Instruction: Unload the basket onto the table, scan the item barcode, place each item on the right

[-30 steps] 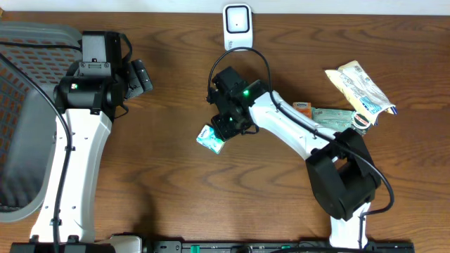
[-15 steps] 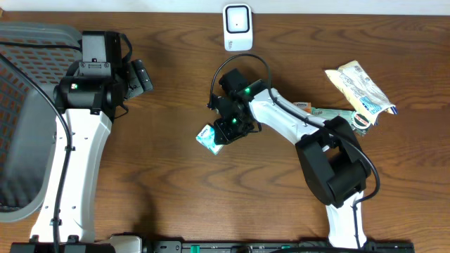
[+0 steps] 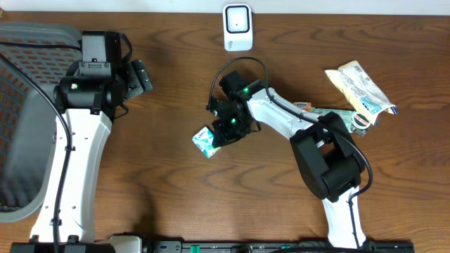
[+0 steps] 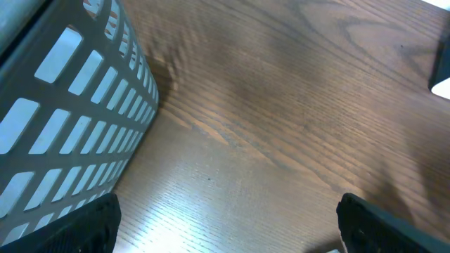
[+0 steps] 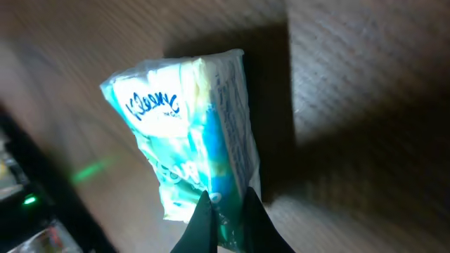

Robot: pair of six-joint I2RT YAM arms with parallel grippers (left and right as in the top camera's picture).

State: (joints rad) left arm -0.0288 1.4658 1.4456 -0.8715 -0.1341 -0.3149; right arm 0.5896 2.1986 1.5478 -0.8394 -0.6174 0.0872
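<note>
Stretching leftward and nearer from the claw, the tissue pack [image 3: 205, 141] was seen pinched at one end by the closed right gripper [image 3: 223, 133] mid-table, with the scanner [image 3: 238, 27] farther off at the far edge. The left gripper [image 3: 140, 77] was held wide, far left.

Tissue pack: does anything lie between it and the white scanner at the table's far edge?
Nothing visible does. The right gripper is shut on the tissue pack, and only that arm's own wrist and cable hang over the table toward the scanner.
</note>
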